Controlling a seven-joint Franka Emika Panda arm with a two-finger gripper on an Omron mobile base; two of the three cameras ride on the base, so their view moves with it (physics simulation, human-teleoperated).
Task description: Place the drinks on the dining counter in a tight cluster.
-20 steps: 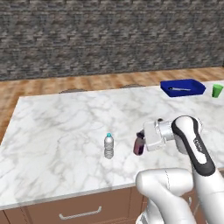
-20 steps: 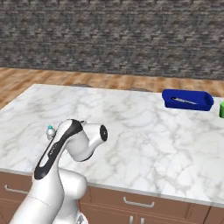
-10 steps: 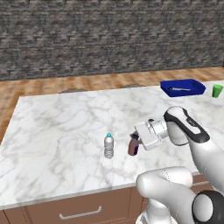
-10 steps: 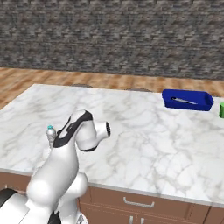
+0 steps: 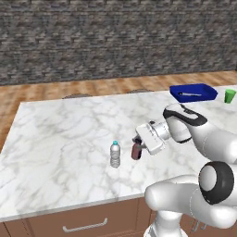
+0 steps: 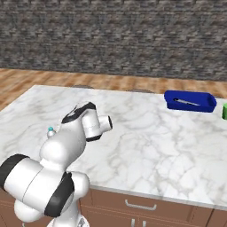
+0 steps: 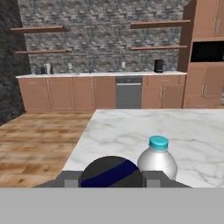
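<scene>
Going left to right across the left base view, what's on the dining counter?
Water bottle → small purple-brown bottle, held in the hand → blue tray → green cup.

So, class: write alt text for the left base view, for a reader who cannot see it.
A white robot arm's gripper holds a small purple-brown bottle, tilted, just right of a clear water bottle standing on a marble counter. A blue tray and green cup sit at the far right.
</scene>
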